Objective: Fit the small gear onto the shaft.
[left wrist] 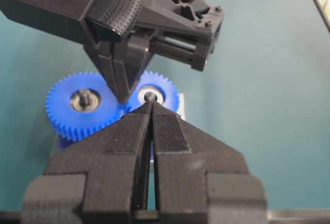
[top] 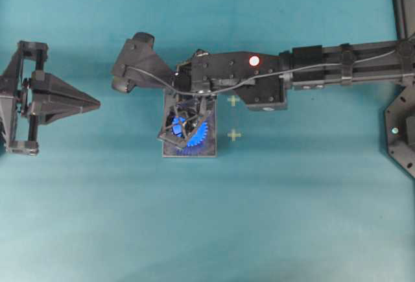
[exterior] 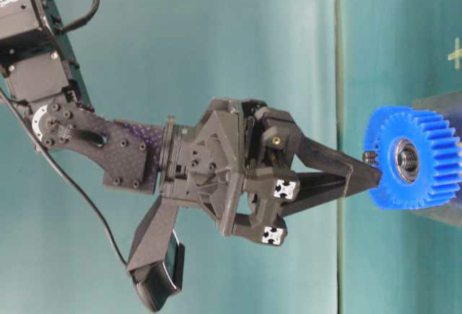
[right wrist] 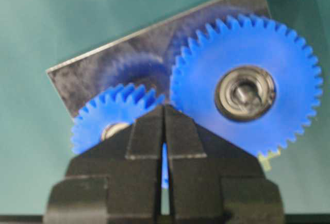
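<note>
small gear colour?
Bright blue, with a silver and black hub; the small gear shows best in the right wrist view.

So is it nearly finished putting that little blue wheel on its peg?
Nearly. The small gear already sits on the dark plate beside the larger gear, teeth meeting. The right pincer, shut, is at its toothed edge, apparently pressing it down. Whether it is fully seated is hidden. Remaining: pull away. The left pincer waits shut.

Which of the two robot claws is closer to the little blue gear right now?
The right. The right gripper is shut with its tips directly over the small gear on the plate. The left gripper sits well off to the side, also shut.
</note>
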You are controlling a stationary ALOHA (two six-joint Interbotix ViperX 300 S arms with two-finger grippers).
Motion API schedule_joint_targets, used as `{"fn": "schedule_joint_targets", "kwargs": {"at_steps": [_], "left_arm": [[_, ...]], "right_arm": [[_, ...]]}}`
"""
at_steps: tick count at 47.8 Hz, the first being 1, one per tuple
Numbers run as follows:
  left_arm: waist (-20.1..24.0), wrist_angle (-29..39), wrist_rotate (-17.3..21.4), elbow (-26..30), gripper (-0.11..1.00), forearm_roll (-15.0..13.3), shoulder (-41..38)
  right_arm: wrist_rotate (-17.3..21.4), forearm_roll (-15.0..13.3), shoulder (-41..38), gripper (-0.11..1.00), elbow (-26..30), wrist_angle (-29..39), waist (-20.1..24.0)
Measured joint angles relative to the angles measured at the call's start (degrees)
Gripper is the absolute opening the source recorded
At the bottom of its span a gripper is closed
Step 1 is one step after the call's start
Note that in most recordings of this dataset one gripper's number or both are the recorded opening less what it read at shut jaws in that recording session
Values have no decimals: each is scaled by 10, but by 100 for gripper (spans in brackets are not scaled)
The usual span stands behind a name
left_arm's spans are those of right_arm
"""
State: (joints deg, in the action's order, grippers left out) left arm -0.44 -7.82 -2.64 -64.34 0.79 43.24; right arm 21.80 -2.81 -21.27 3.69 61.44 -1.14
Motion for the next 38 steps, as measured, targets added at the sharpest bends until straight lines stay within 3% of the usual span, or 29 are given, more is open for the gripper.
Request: {"fn": "schedule_joint_targets", "kwargs": {"at_steps": [19, 24, 38], "left_arm": [[-1, 0, 0, -2, 0, 0, 5], [0, -1, 0, -2, 0, 0, 8], [0, -1, -1, -2, 0, -1, 10]], "right_arm": [[18, 23, 35, 1, -99, 8, 18], [27, 22, 61, 1, -96, 4, 30], [37, -16, 69, 1, -24, 7, 19]]}}
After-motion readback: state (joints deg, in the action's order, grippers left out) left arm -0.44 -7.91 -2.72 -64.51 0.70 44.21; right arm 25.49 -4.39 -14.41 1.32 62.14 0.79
